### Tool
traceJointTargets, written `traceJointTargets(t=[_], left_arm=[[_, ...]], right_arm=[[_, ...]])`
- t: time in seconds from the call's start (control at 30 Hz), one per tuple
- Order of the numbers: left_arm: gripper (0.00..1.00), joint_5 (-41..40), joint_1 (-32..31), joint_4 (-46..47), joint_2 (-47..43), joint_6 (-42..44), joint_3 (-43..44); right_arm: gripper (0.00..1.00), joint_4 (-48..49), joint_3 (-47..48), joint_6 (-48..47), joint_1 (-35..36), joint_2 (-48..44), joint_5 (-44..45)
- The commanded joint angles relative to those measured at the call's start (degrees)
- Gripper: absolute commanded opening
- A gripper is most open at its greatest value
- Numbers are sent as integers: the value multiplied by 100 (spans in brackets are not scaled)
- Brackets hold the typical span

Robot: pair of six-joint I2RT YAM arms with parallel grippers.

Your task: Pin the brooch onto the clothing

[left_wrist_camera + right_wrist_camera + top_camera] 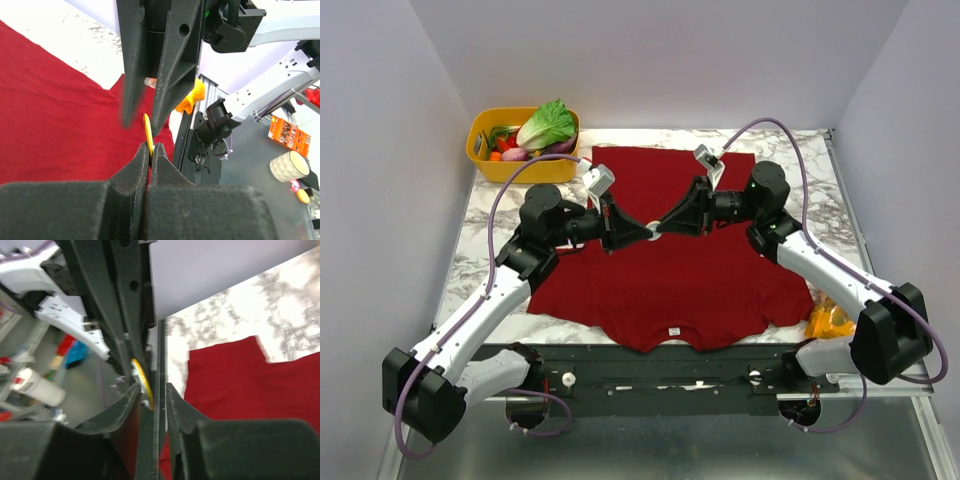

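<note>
The left gripper (150, 148) is pinched shut on the bottom edge of the brooch (148, 131), low in the middle of its own view. The right gripper (152, 390) sits around the top edge with a thin gap. Both hang over the middle of the red shirt (670, 285). I think the right one should squeeze gently and straight, so the little disc won't twist or drop.

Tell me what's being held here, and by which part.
The left claw pinches the brooch by its rim; the right claw straddles the opposite rim, grip unclear.

Pale walls (650, 60), marble tabletop (837, 212) — evenly lit
</note>
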Motion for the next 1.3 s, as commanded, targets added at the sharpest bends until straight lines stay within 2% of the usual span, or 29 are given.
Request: traceJointTargets(t=[0.0, 0.03, 0.1, 0.13, 0.17, 0.2, 0.27, 0.3, 0.4, 0.63, 0.93, 1.27], left_arm=[[0, 327, -8, 5, 15, 3, 206], [0, 301, -8, -47, 6, 47, 240], [3, 213, -8, -197, -11, 135, 250], [9, 13, -8, -249, -72, 214, 267], [27, -120, 1, -372, -116, 267, 276], [40, -252, 1, -408, -160, 285, 267], [57, -612, 36, -452, -327, 312, 206], [69, -683, 62, -435, -389, 312, 180], [82, -842, 133, -312, -538, 215, 39], [84, -631, 247, 101, -539, -57, -128], [81, -209, 238, 839, -135, -532, -181], [62, -7, 212, 1525, 200, -866, -190]], right_arm=[[18, 609, 83, 326, 69, 158, -190], [2, 610, 83, 344, 78, 167, -181], [1, 654, 57, 370, 78, 159, -155], [1, 645, 40, 362, 78, 141, -76], [1, 645, 22, 362, 69, 80, 3], [1, 584, 4, 344, 78, 45, 91], [1, 522, -66, 327, 78, -43, 407], [1, 461, -92, 327, 78, -148, 539], [1, 714, -320, 467, 78, -376, 917], [1, 1216, -865, 897, 78, -843, 1840], [1, 1937, -971, 1346, 78, -712, 1481], [1, 2025, -1041, 1443, 78, -685, 1419]])
